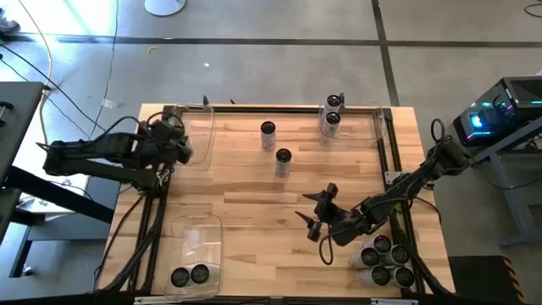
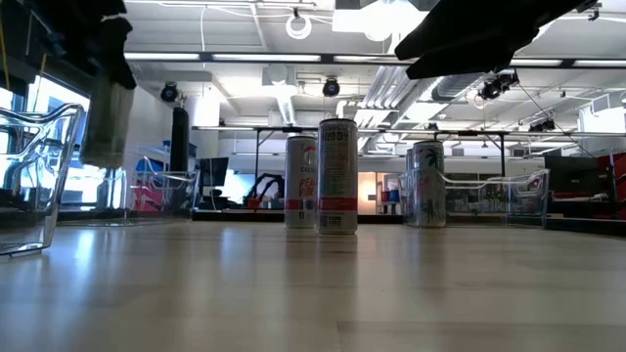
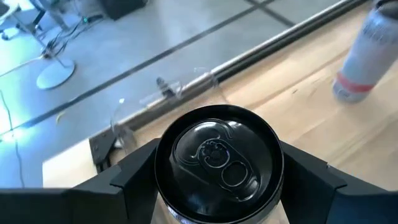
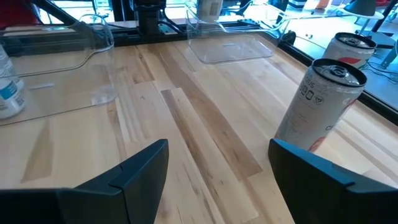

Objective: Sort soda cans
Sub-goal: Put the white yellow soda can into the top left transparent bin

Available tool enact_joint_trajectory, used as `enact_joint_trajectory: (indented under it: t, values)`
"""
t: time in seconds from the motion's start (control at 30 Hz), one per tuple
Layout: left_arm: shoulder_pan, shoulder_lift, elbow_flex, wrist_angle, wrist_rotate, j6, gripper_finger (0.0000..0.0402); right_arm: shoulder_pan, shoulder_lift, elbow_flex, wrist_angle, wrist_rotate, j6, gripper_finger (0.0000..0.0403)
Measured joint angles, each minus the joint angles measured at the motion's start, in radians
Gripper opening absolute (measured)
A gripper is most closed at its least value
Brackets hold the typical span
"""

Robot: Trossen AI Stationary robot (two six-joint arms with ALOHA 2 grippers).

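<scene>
Your left gripper (image 3: 217,180) has its jaws closed on a black-topped can (image 3: 219,163), held up over the clear bin (image 1: 196,135) at the far left corner of the bench (image 1: 246,203). Your right gripper (image 1: 320,213) hovers above the bench near its right front, jaws spread wide and empty. Two cans (image 1: 275,146) stand loose in the middle of the bench. Two more (image 1: 332,114) sit in the far right bin (image 1: 373,125), two dark-topped ones (image 1: 190,275) in the near left bin (image 1: 193,240), and a cluster of five (image 1: 385,261) stands at the near right corner.
</scene>
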Motion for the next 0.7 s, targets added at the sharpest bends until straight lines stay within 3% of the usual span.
enact_joint_trajectory:
  t: [0.37,0.7]
  values:
    - [0.001,0.004,-0.056,-0.005,0.011,-0.040,0.0249,0.000,0.000,0.000,0.000,-0.011,0.003,0.0271]
    - [0.030,0.021,-0.057,-0.016,0.173,-0.062,0.0274,0.000,0.000,0.000,0.000,-0.011,0.002,0.0271]
